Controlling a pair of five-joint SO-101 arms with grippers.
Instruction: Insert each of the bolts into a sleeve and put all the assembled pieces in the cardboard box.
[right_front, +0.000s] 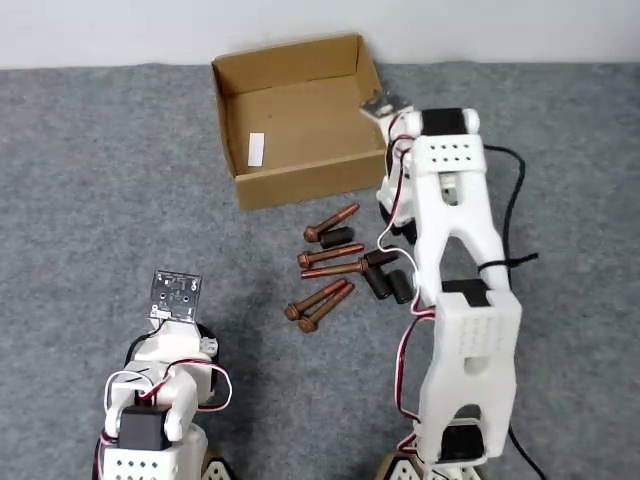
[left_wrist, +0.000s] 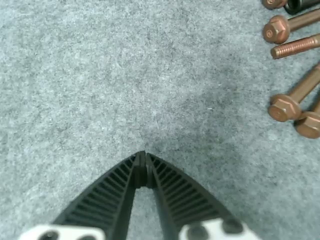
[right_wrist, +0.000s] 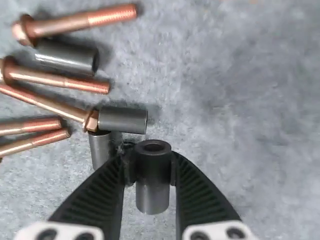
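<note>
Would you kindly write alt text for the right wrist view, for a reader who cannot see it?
The right gripper is shut on a dark sleeve, its open end facing the camera, over grey carpet. Beyond lie five copper bolts and four more sleeves.

Grey carpeted table (right_front: 100, 150) — cardboard box (right_front: 310, 185), bolts (right_front: 317, 298), sleeves (right_front: 337, 237) on it.

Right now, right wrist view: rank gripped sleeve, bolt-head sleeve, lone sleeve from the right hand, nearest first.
1. gripped sleeve: held in the right hand.
2. bolt-head sleeve: just beyond, lying crosswise.
3. lone sleeve: farthest, between two bolts.
</note>
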